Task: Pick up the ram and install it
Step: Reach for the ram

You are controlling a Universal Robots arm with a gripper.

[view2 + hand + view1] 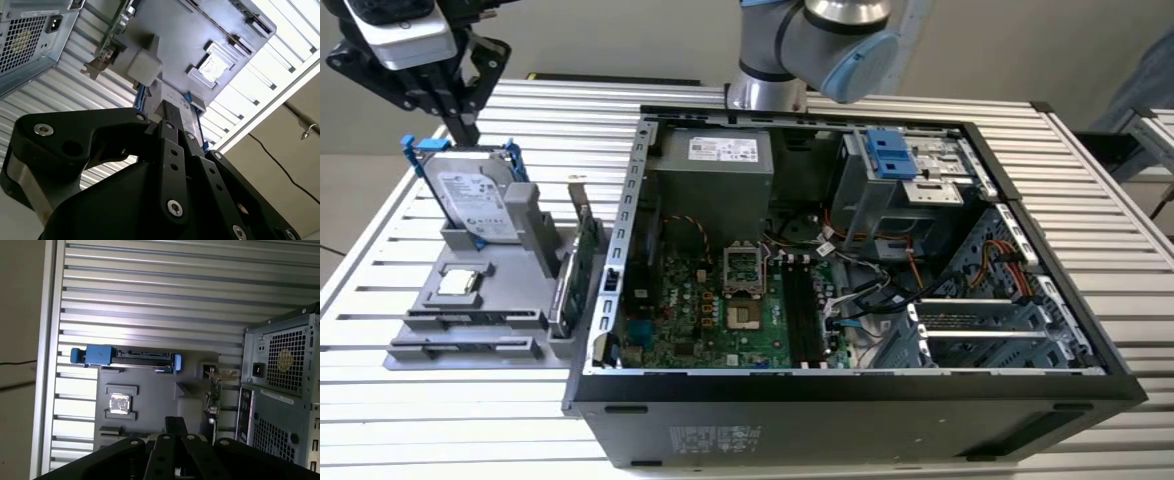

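Your black two-fingered hand (464, 132), fingers pinched narrow, hangs upper left above the grey slotted holder (494, 302), probably to reach its upright parts.

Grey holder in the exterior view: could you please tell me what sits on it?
A silver hard drive in a blue frame stands upright, a green expansion card stands on edge, and a square chip lies flat. The drive's lower edge is hidden by the holder.

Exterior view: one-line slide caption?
Black gripper hovers near the silver hard drive in a blue frame, beside the open black computer case.
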